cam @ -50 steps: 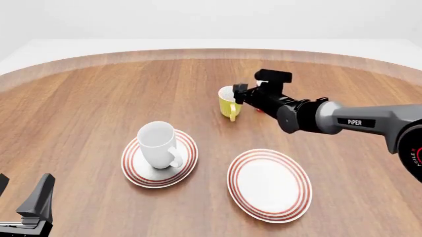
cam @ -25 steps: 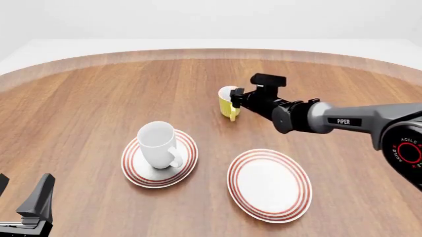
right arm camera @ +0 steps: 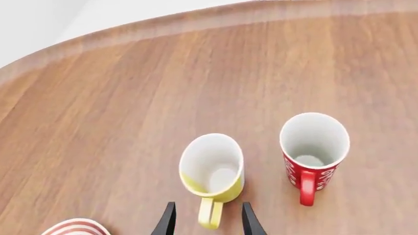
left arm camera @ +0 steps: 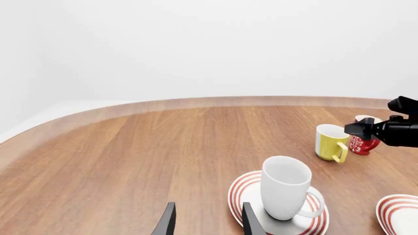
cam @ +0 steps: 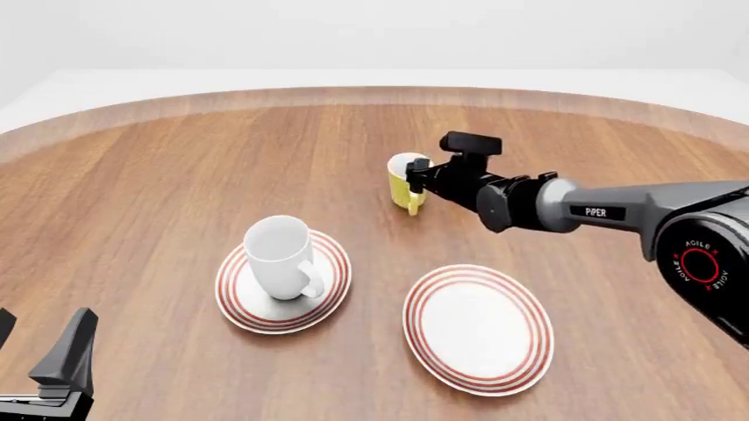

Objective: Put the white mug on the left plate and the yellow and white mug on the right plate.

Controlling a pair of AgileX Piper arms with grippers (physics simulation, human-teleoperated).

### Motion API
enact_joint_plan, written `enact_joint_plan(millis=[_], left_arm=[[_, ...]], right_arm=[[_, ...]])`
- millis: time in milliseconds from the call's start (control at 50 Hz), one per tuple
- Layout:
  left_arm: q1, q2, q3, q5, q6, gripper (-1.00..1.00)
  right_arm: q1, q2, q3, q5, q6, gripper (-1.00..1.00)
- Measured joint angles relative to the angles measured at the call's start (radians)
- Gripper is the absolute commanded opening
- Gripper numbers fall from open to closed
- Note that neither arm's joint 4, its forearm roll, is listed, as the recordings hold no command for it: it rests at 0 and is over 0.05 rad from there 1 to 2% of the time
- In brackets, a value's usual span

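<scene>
Now | right gripper open – fingers astride yellow and white mug handle | left gripper open

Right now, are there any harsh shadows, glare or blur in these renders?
Front view: sharp throughout, only soft faint shadows beside the white mug. Left wrist view: mild sheen on that mug, no blur. Right wrist view: crisp on the yellow and white mug; even light.

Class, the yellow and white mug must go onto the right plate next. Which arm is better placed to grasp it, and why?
The right. Its right gripper is open at the yellow and white mug, fingers either side of the handle, while the left gripper sits near the front table edge, short of the left plate.
</scene>
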Motion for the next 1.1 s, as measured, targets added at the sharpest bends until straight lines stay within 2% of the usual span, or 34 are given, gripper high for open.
enact_joint_plan(millis=[1100], left_arm=[[0.0, 0.0, 0.0, 0.0, 0.0, 1.0]], right_arm=[[0.013, 0.097, -0.117, 0.119, 0.065, 1.0]])
